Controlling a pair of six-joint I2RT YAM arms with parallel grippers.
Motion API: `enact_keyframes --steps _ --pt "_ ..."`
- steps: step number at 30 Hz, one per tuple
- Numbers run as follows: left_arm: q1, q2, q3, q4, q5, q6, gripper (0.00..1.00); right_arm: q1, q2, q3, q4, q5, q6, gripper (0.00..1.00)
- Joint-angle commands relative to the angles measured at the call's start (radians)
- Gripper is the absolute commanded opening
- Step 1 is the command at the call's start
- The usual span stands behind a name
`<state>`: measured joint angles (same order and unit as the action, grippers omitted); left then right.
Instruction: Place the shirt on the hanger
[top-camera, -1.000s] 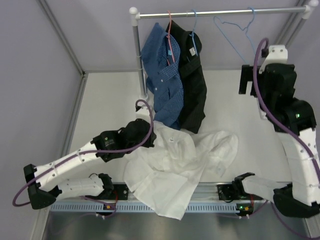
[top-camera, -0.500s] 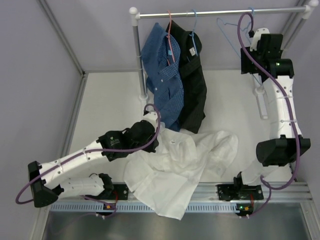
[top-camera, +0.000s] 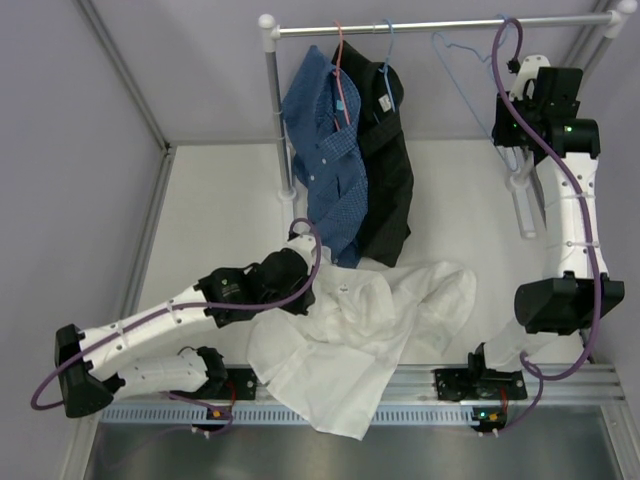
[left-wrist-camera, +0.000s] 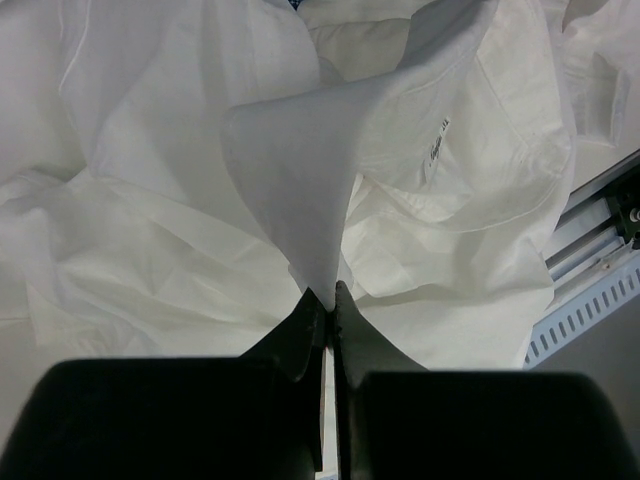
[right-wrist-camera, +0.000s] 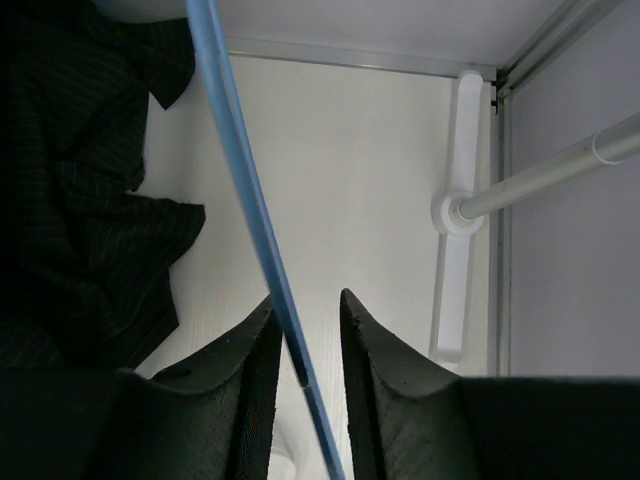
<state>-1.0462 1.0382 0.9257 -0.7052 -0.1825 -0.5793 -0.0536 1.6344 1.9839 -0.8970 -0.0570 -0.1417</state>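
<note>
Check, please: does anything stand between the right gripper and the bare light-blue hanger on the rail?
Nothing visible does. The wire of the hanger runs between the fingers of the right gripper, which stand apart around it. The black shirt hangs off to one side, not in between.

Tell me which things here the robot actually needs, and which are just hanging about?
In the job: white shirt, pinched by the left fingers; light-blue hanger, between the right fingers.
Just there: blue checked shirt, black shirt, pink hanger, rail.
</note>
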Motion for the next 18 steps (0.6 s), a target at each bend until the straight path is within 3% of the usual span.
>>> enact_keyframes --steps 1,3,5,8,18 --pt "0.005 -0.026 -0.010 0.041 0.015 -0.008 0.00 -0.003 -0.042 0.009 0.064 -0.038 0.007 0.25" --pt "0.005 -0.029 -0.010 0.039 0.015 -0.007 0.00 -0.002 -0.041 0.006 0.064 -0.049 0.008 0.15" --pt "0.005 -0.027 -0.010 0.039 0.015 -0.005 0.00 -0.002 -0.044 0.003 0.064 -0.067 0.010 0.13" --pt "0.005 -0.024 -0.013 0.044 0.011 -0.005 0.00 -0.002 -0.056 0.004 0.066 -0.089 0.011 0.01" --pt "0.005 -0.046 -0.030 0.056 -0.005 -0.022 0.00 -0.002 -0.102 0.006 0.125 -0.118 0.083 0.00"
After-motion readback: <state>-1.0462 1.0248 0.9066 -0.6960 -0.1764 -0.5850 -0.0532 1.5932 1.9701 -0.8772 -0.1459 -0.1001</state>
